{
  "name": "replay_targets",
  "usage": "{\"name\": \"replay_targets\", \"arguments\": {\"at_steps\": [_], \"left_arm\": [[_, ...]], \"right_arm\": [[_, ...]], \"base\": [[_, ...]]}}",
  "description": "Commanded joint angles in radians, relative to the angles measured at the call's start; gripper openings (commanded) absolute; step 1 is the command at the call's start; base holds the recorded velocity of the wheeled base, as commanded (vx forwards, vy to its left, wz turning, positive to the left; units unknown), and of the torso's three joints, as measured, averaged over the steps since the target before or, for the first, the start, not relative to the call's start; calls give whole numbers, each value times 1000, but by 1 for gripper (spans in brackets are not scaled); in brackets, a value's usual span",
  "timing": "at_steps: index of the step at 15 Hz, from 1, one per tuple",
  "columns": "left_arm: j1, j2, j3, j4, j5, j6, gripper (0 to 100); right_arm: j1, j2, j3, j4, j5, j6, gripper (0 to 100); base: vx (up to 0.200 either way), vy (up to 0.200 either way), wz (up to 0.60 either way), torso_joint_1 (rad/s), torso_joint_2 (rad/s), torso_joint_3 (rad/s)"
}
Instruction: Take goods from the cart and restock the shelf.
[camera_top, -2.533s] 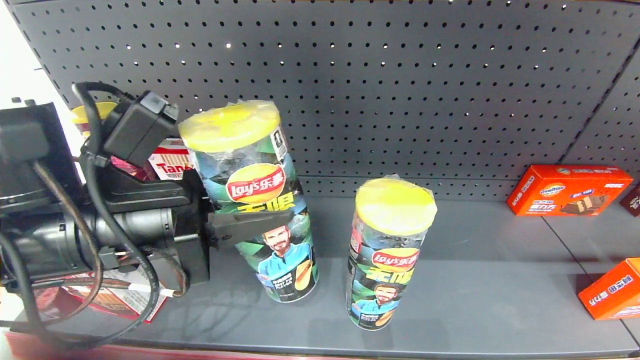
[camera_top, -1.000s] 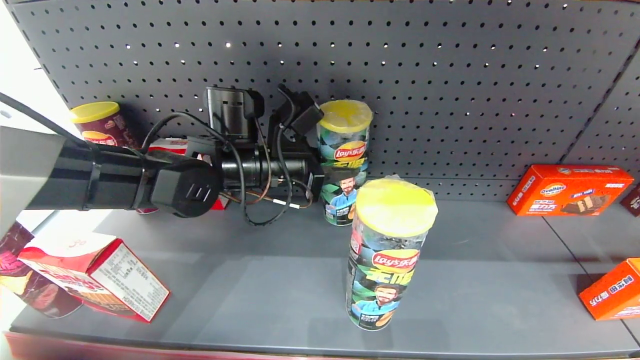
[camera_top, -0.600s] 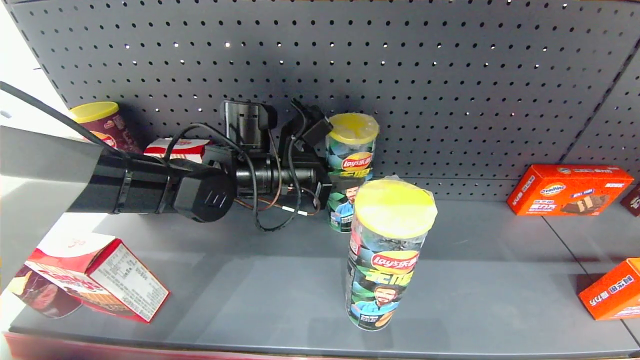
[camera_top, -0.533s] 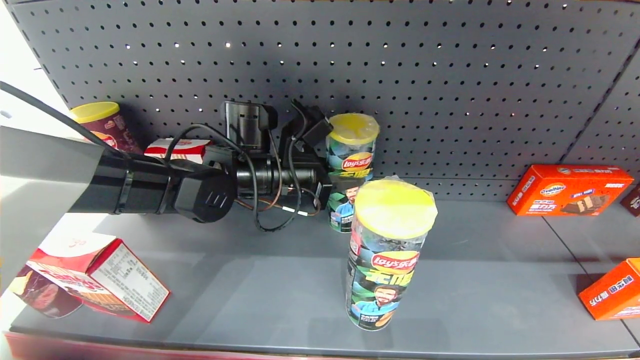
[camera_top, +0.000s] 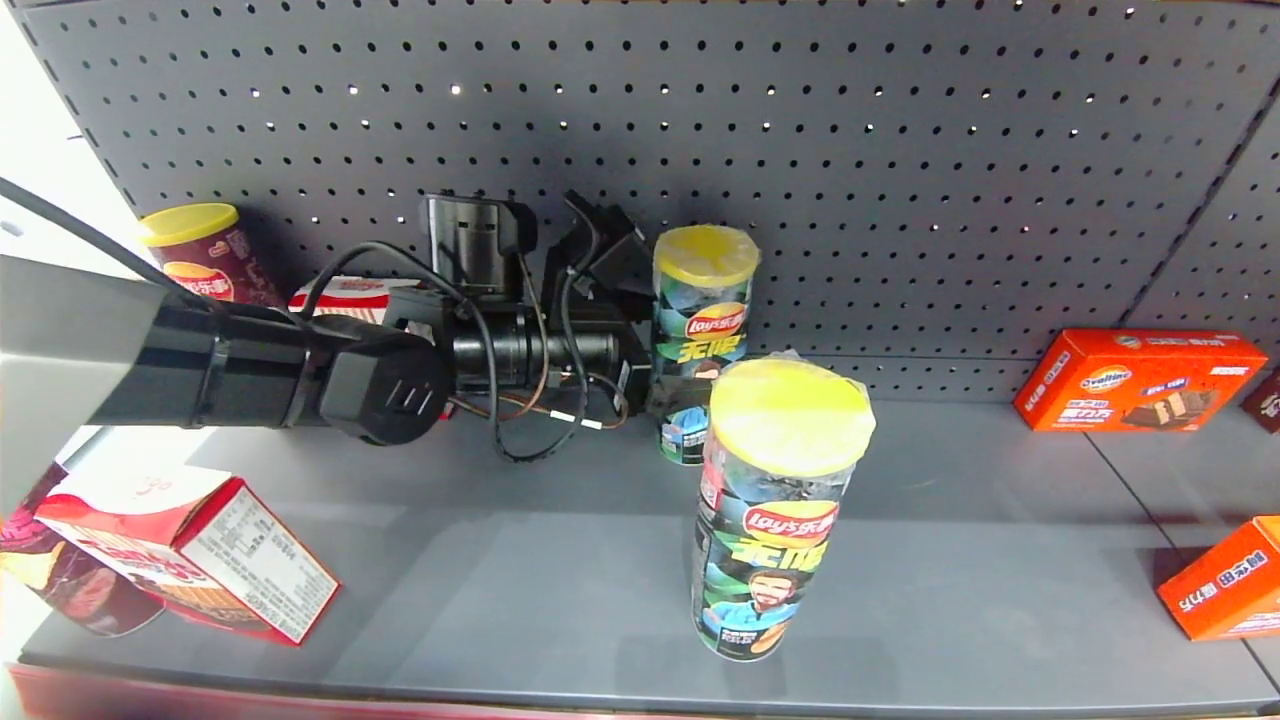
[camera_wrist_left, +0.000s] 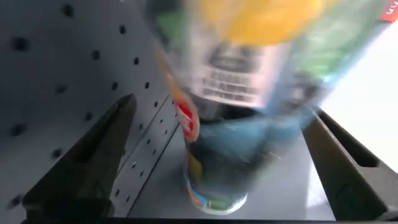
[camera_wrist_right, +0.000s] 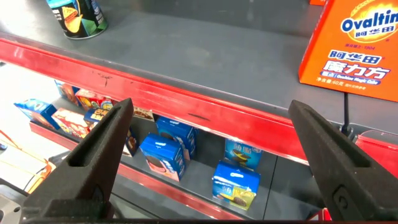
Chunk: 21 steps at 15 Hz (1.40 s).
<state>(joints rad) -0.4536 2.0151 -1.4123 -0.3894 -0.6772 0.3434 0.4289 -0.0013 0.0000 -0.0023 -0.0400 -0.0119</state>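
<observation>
While the left tool (camera_top: 685, 398) is standing spread to either side of the upright chip can (camera_top: 705, 300) at the back of the shelf (camera_top: 1000, 520), by the pegboard (camera_top: 900, 200), clasping nothing, no finger is threatening to clip it on withdrawal, toppling it against the nearer can (camera_top: 775, 520) in front.

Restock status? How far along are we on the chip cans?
Done: one chip can stands upright at the shelf front. In hand: the left gripper is open around a second can standing by the pegboard, so it looks placed, arm not yet withdrawn. Right gripper is open, empty. Left: pull back; remaining stock can't be judged.
</observation>
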Motion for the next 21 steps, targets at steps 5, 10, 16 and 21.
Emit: {"name": "replay_targets", "arguments": {"at_steps": [5,10,16,21], "left_arm": [[21,-138,154,-3,96,69,100],[56,-234,243,-5,97,69,100],[69,-437,294,6,173,-41,100],[-36,-725,429,7,331,-110,100]], "right_arm": [[1,1,0,-1,0,0,100],[1,1,0,-1,0,0,100],[1,1,0,-1,0,0,100],[1,1,0,-1,0,0,100]], "base": [[0,0,0,0,0,0],[0,0,0,0,0,0],[0,0,0,0,0,0],[0,0,0,0,0,0]]}}
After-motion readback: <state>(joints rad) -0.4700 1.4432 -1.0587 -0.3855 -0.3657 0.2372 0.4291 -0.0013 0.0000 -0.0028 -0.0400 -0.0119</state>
